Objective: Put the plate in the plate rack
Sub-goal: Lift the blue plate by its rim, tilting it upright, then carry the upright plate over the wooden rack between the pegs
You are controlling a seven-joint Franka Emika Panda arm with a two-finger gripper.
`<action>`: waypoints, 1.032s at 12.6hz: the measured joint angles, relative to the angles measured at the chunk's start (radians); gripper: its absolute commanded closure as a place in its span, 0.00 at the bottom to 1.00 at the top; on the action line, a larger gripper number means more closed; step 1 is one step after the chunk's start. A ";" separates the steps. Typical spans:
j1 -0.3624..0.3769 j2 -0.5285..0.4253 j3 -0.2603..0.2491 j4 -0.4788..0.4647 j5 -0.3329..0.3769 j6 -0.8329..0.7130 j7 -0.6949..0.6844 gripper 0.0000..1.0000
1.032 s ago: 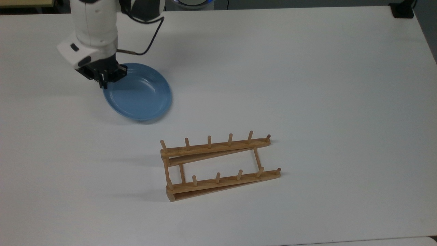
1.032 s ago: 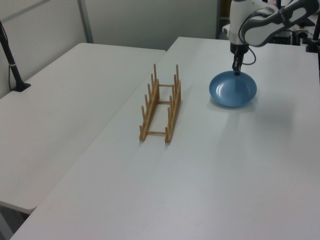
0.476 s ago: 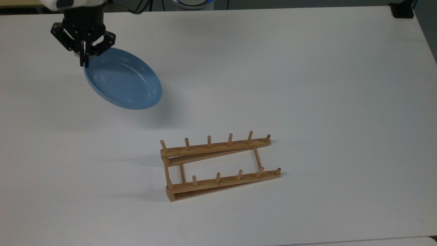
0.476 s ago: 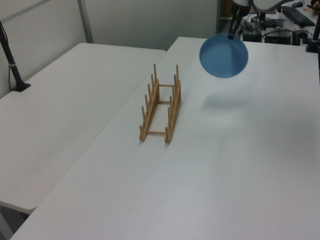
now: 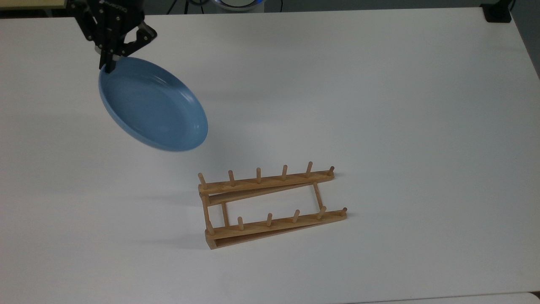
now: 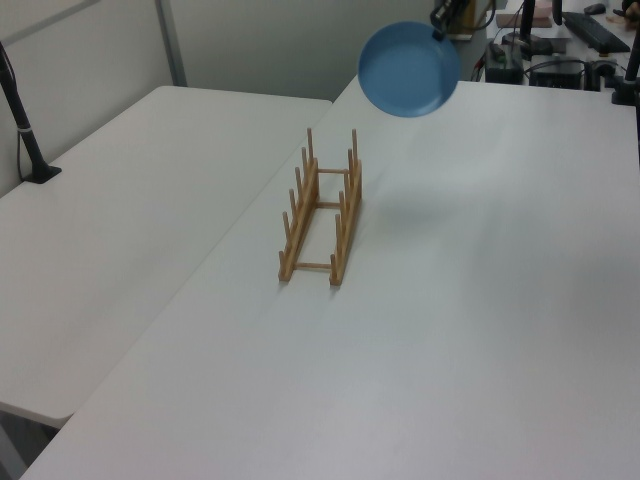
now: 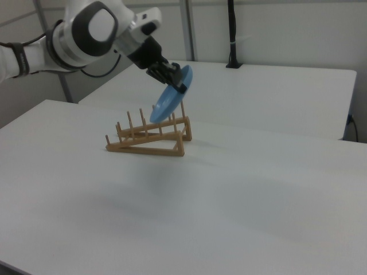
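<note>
1. White table (image 5: 379, 105) is the biggest item; wide bare surface all round the rack, nothing else standing in the carry path. A second white table (image 6: 120, 200) abuts at the left view's left.
2. Wooden plate rack (image 5: 270, 204) sits flat on the table near the top view's middle, two pegged rails with open slots between pegs. Its far rail faces the plate.
3. Light-blue plate (image 5: 152, 103) hangs in the air, tilted steeply, well apart from the rack toward the top view's upper left. In the right view it shows over the rack's right end.
4. Gripper (image 5: 110, 63) pinches the plate's upper rim, jaws pressed onto the edge.
5. Step in hand, my read: carry to the rack. Turn the plate fully on edge and square it across both rails before descending; aim the lower rim between two peg pairs.
6. Rim-only grip on a glossy plate may let it swing, so move slowly. Release only once seated.
</note>
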 measured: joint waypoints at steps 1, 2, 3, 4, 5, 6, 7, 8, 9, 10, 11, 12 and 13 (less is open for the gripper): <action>0.005 0.000 0.033 0.002 -0.106 0.000 0.149 1.00; 0.011 0.000 0.053 0.002 -0.185 0.000 0.250 1.00; 0.016 0.001 0.074 0.002 -0.267 0.000 0.348 1.00; 0.020 0.001 0.093 0.002 -0.332 0.000 0.426 1.00; 0.024 0.001 0.110 0.002 -0.382 0.000 0.488 1.00; 0.026 0.002 0.126 0.002 -0.424 0.000 0.537 1.00; 0.026 0.002 0.143 0.001 -0.468 0.000 0.584 1.00; 0.027 0.004 0.161 0.001 -0.521 0.000 0.636 1.00; 0.030 0.008 0.181 0.000 -0.586 0.000 0.700 1.00; 0.040 0.013 0.197 -0.002 -0.657 0.000 0.775 1.00; 0.054 0.023 0.208 -0.004 -0.731 -0.008 0.853 1.00; 0.074 0.037 0.213 -0.006 -0.803 -0.033 0.926 1.00; 0.096 0.054 0.215 -0.008 -0.863 -0.066 0.986 1.00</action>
